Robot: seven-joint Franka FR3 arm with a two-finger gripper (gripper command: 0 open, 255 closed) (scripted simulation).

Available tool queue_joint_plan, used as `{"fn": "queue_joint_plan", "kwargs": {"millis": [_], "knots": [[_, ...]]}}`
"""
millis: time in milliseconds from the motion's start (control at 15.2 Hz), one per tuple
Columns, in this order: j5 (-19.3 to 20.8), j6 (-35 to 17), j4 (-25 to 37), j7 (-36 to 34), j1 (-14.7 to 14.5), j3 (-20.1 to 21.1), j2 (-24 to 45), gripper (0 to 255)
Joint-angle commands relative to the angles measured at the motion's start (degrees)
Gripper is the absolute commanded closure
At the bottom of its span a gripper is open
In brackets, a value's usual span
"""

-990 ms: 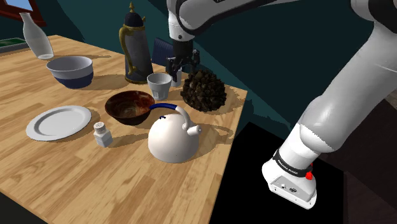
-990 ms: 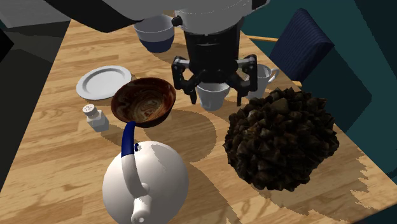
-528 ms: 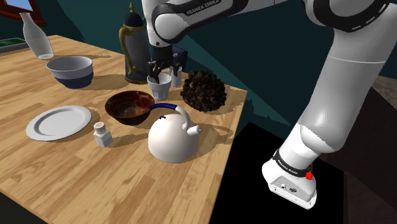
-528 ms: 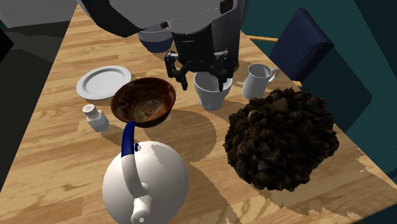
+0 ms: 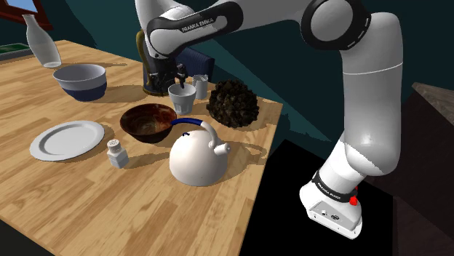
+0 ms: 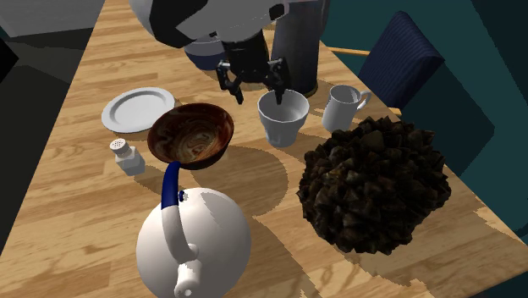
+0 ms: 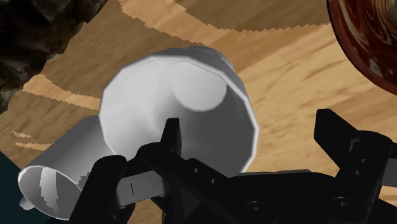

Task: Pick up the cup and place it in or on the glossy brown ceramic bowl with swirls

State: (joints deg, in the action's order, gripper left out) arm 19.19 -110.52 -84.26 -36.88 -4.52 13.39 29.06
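Cup (image 5: 182,98): plain white, no handle, upright on the wooden bench (image 5: 102,211). It stands just beside the brown bowl (image 5: 149,122), on the bowl's side toward the pine cone (image 5: 233,103). Cup and bowl are apart, with a strip of bench between them in the second exterior view (cup (image 6: 282,118), bowl (image 6: 191,135)). The bowl is glossy dark brown, and swirls show inside it.

Gripper (image 6: 252,82): black, hanging over the gap between the bowl and the cup, low, with its tips near the height of the cup's rim. The fingers (image 6: 277,76) are spread wide and hold nothing. One is over the cup's mouth at the rim, the other off the cup on the bowl side. From the wrist, one finger (image 7: 170,137) crosses the cup's (image 7: 178,108) open mouth and the other stands outside its wall toward the bowl (image 7: 369,38). I cannot tell whether any finger touches the rim.

Other things, placed from the bowl:
- White kettle (image 5: 196,156) with a blue handle, just beside the bowl on the stand side.
- White plate (image 5: 67,140) and a small shaker (image 5: 117,153), near the bowl on the side away from the cup.
- Blue-and-white bowl (image 5: 80,80), farther off beyond the plate.
- White handled mug (image 6: 343,106), beyond the cup from the bowl, just by the pine cone (image 6: 372,186).
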Motion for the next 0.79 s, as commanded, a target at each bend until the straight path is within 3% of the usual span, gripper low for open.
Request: {"fn": "queue_joint_plan", "kwargs": {"millis": [0,396,726], "knots": [[0.5,-0.2,1.8,-0.3,-0.4,-0.3,2.0,0],[1.2,-4.3,-0.7,-0.9,0.1,-0.8,3.5,0],[1.2,-4.3,-0.7,-0.9,0.1,-0.8,3.5,0]]}}
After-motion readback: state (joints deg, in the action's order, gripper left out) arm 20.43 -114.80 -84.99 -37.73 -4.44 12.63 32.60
